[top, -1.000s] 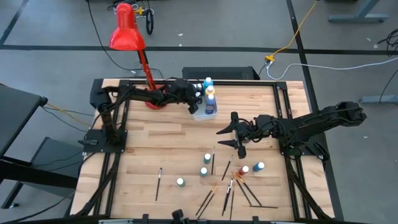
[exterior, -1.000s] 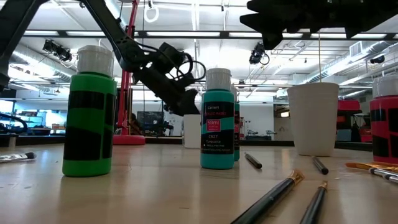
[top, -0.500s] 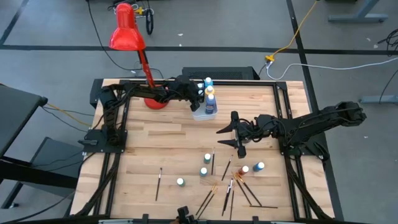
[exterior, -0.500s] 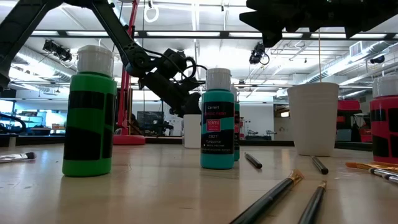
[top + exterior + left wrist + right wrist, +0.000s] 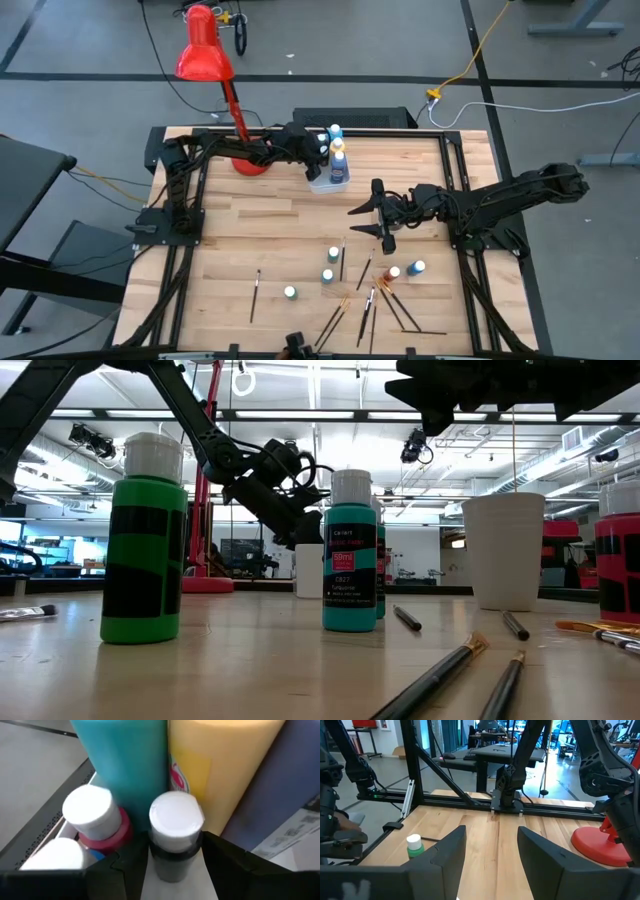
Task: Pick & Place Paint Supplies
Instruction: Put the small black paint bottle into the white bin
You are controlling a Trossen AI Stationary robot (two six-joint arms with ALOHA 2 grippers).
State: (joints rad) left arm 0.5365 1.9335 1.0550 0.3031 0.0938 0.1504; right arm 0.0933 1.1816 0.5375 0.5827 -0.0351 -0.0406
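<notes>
Since the earlier frames only the left arm has shifted, reaching a little farther across the back of the counter [image 5: 250, 215] so that its gripper now sits at the tub; the right arm and everything lying loose on the wood are where they were

At far left-back the red desk lamp [image 5: 203, 45] leans over its round base. Just right of that base, the left gripper [image 5: 318, 155] is at the white tub [image 5: 328, 184], where tall bottles of blue [image 5: 334, 132] and yellow [image 5: 339, 155] stand upright. The left wrist view shows its jaws standing apart on either side of a small dark bottle with a white cap [image 5: 176, 820], not visibly pressing it; a red-collared white-capped bottle [image 5: 92, 812] stands close beside, with teal, yellow and dark-blue bottles behind.

Toward the front, a lone dark paintbrush [image 5: 255, 294] lies left of a green bottle [image 5: 290, 293], then two teal bottles [image 5: 329, 275] near the middle. Right of them several brushes [image 5: 363, 315] lie fanned and crossing, with a dark red bottle [image 5: 391, 272] and a blue one [image 5: 417, 267] just beyond.

The right gripper [image 5: 380, 222] hovers above mid-counter, jaws released and empty, well apart from the supplies
</notes>
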